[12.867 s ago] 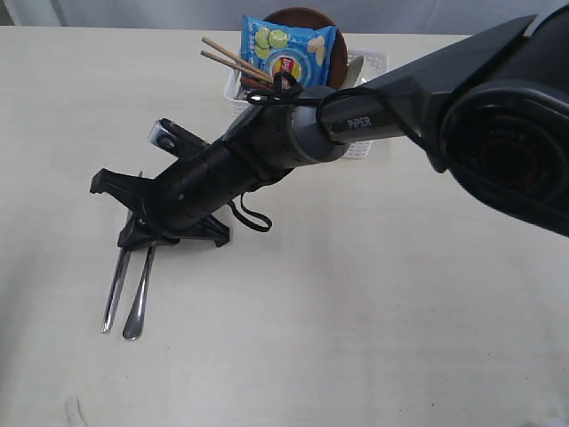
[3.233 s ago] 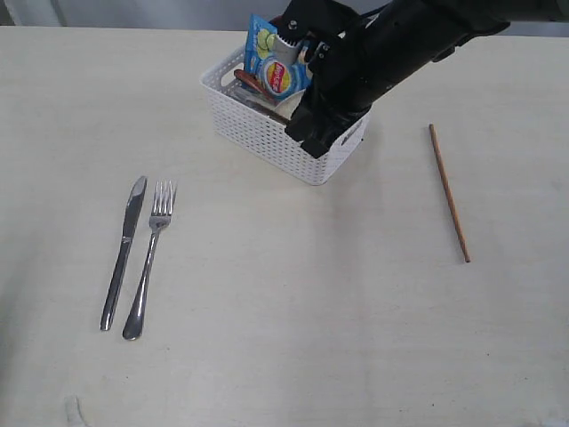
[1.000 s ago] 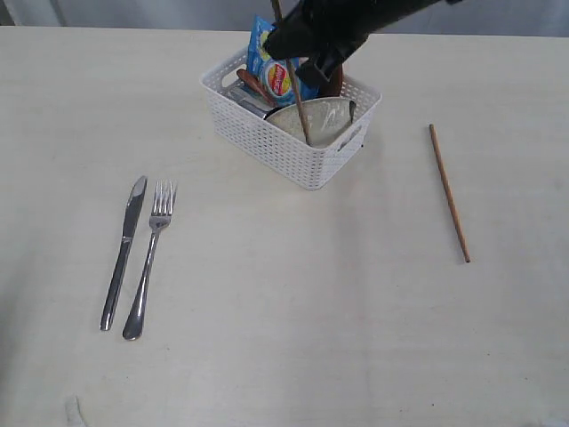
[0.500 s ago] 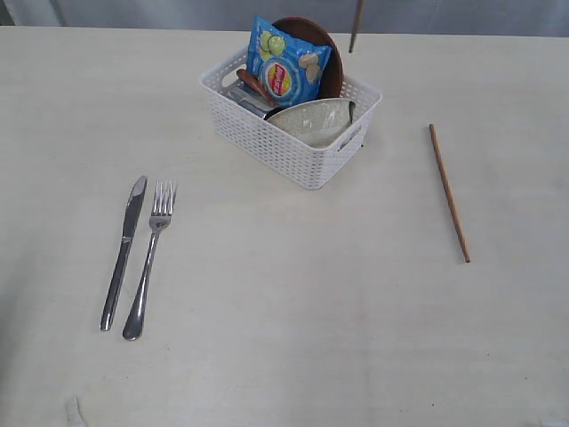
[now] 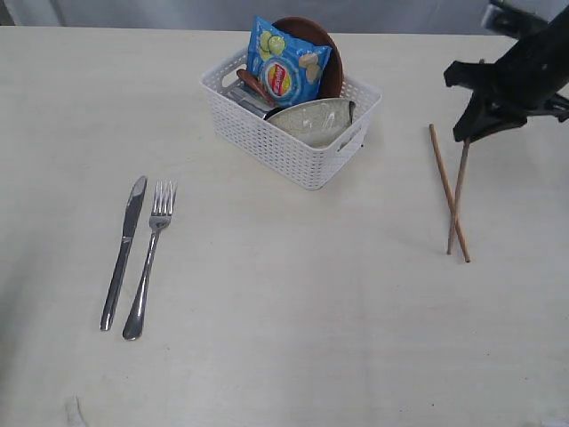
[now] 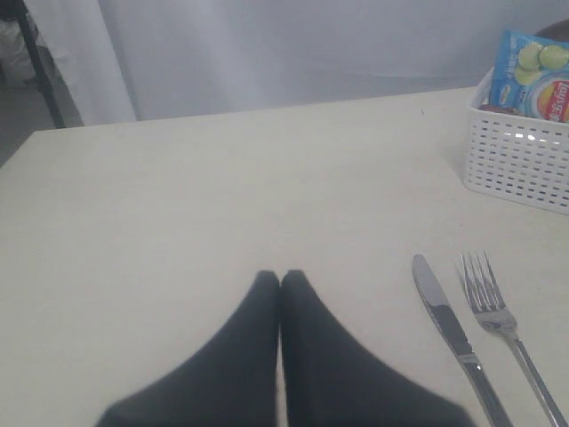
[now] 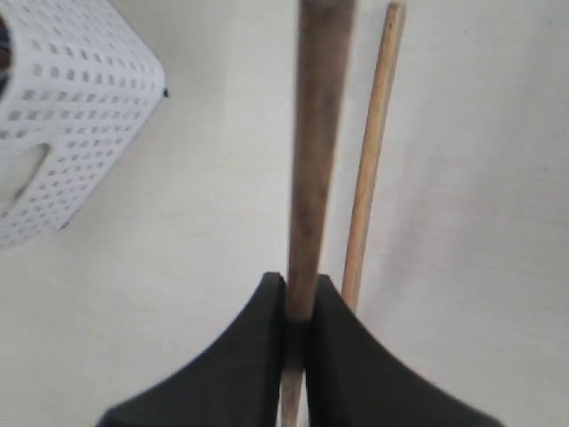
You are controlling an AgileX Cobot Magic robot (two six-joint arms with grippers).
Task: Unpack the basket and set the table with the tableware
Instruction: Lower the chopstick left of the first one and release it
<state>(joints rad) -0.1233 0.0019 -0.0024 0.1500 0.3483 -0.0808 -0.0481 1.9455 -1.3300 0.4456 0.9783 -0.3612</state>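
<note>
The bench [image 5: 293, 338] lies open from 4 to 8 o'clock. Basket [image 5: 267, 142] blocks 12, knife [image 5: 123, 253] and fork [image 5: 147, 262] 9, chopsticks [image 5: 448, 187] 3.

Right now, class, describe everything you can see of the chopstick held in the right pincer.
The chopstick is a slim, straight stick that looks like brown wood. The right pincer is shut on its upper part, to the right of the basket. It hangs tilted, with its lower end pointing down at the table. In the exterior view it crosses the second chopstick, which lies on the table, near their lower ends. Whether it touches that stick or the table cannot be told.
</note>
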